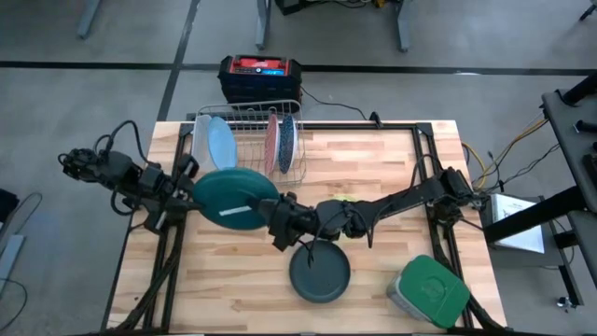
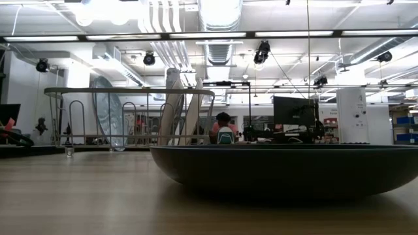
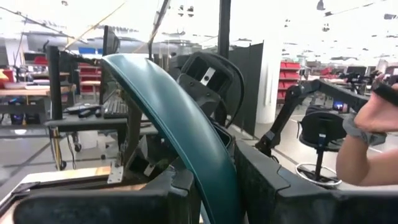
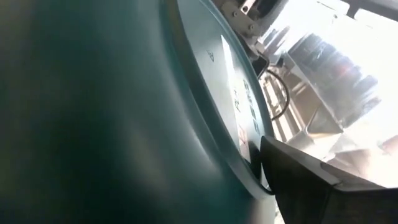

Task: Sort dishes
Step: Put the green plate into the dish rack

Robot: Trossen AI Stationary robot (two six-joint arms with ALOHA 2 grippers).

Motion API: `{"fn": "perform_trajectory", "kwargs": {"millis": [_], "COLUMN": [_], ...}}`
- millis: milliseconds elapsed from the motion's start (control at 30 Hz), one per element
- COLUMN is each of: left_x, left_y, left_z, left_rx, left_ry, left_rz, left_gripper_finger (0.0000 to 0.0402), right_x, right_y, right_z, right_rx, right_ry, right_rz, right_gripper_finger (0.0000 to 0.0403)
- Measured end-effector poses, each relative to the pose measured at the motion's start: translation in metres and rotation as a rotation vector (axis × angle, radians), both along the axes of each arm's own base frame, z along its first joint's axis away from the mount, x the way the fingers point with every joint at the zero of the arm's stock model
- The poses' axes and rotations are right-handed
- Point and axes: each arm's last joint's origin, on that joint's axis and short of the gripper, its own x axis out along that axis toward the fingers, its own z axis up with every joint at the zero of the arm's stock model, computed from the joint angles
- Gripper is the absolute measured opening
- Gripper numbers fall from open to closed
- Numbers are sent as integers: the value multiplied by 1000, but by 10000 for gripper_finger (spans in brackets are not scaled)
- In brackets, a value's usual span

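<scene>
- A dark green plate (image 1: pixel 233 194) sits raised over the table's (image 1: pixel 373 168) centre-left, with a white label strip on its face.
- The left gripper (image 1: pixel 187 191) pinches the plate's rim at its 9 o'clock edge; in the left wrist view the rim (image 3: pixel 186 130) runs between the two dark fingers (image 3: pixel 267 186), which press against it.
- The right gripper (image 1: pixel 280 219) is at the plate's 4 o'clock edge. Overhead, its fingertips are lost against the rim; the right wrist view shows one finger (image 4: pixel 311 180) standing off the plate's (image 4: pixel 124 112) edge, so the jaws look spread, though the second finger is out of view.
- A dark grey-teal bowl (image 1: pixel 320 272) rests on the table at 6 o'clock; in the low view it (image 2: pixel 287 170) fills the foreground, and both grippers are out of frame.
- The wire rack (image 1: pixel 252 140) at 11 o'clock holds a light blue plate (image 1: pixel 221 145), a reddish plate (image 1: pixel 272 142) and a darker one beside it, edge-on and hard to make out.
- A grey container with a green lid (image 1: pixel 429 291) lies at 5 o'clock.
- A person's arm (image 3: pixel 367 143) shows cut off in the left wrist view.
</scene>
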Motion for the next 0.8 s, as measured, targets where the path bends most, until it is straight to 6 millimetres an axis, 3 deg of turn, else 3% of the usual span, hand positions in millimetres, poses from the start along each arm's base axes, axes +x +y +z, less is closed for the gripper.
{"fn": "perform_trajectory", "kwargs": {"millis": [500,800], "left_x": [-5,1], "left_y": [3,2], "left_z": [12,5], "left_rx": [-18,-28], "left_ry": [-42,26], "left_rz": [13,89], "left_gripper_finger": [72,75], "right_x": [3,3], "right_y": [-14,-12], "right_z": [3,2], "right_rx": [161,180], "right_ry": [-64,-54], "right_rz": [-8,23], "right_gripper_finger": [289,277]}}
